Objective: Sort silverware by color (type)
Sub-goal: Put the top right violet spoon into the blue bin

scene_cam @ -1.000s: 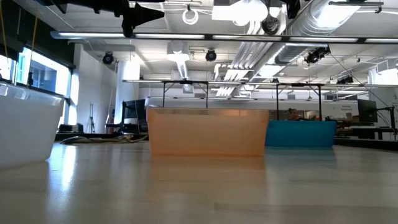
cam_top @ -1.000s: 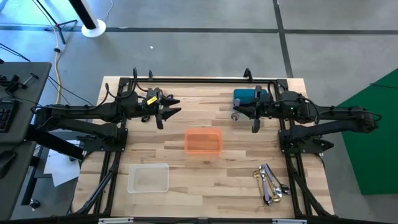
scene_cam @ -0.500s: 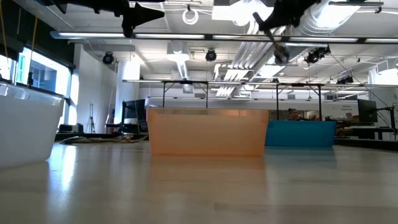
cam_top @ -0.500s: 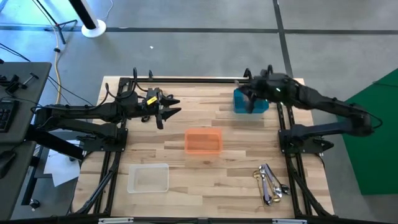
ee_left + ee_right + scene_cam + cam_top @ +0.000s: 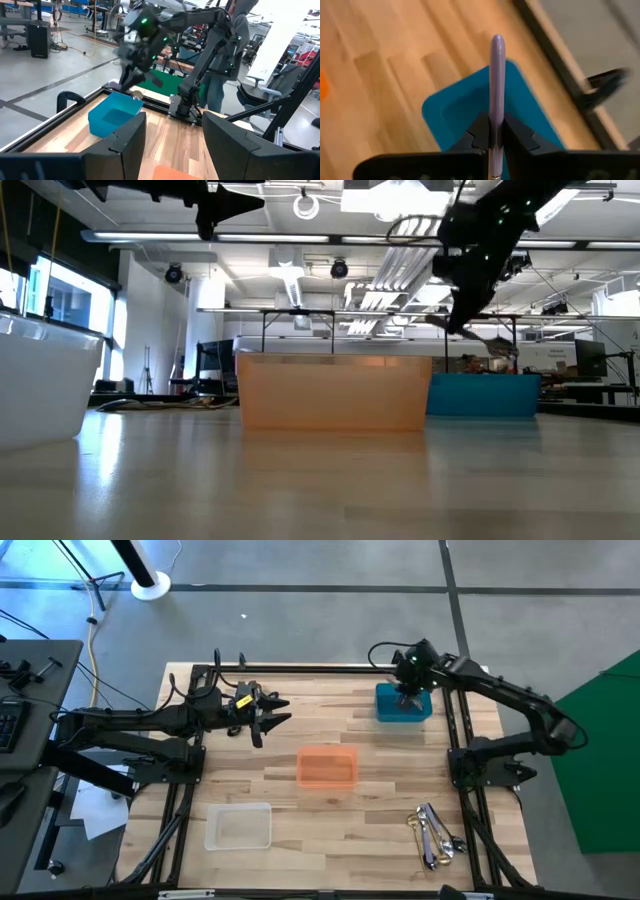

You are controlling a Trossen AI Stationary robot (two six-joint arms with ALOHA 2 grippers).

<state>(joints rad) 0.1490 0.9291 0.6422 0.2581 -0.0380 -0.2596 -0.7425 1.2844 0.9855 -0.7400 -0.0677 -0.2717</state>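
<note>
My right gripper (image 5: 408, 692) hangs above the blue bin (image 5: 403, 704) at the table's far edge, shut on a thin silver utensil (image 5: 497, 75). In the low view that gripper (image 5: 463, 318) is above the bin (image 5: 485, 395). The other silverware (image 5: 432, 832), silver, gold and black pieces, lies in a pile near the right near corner. My left gripper (image 5: 272, 716) waits open above the table's far left part, holding nothing. My right gripper pinches the silver utensil between its two fingers (image 5: 480, 133), which point down from above. The utensil runs across the fingers, and its rounded end (image 5: 497, 41) sticks out to one side of them over the blue bin. It is lifted clear; the gripped part is hidden between the fingers.
An orange bin (image 5: 327, 767) stands at the table's middle and a clear bin (image 5: 239, 826) toward the near left. A black frame rail (image 5: 300, 668) runs along the far edge. A person (image 5: 235, 45) stands beyond the table in the left wrist view.
My right gripper has swung from beside the blue bin toward the far edge, turned from level to pointing down, and come down over the blue bin, keeping the utensil in its fingers.
</note>
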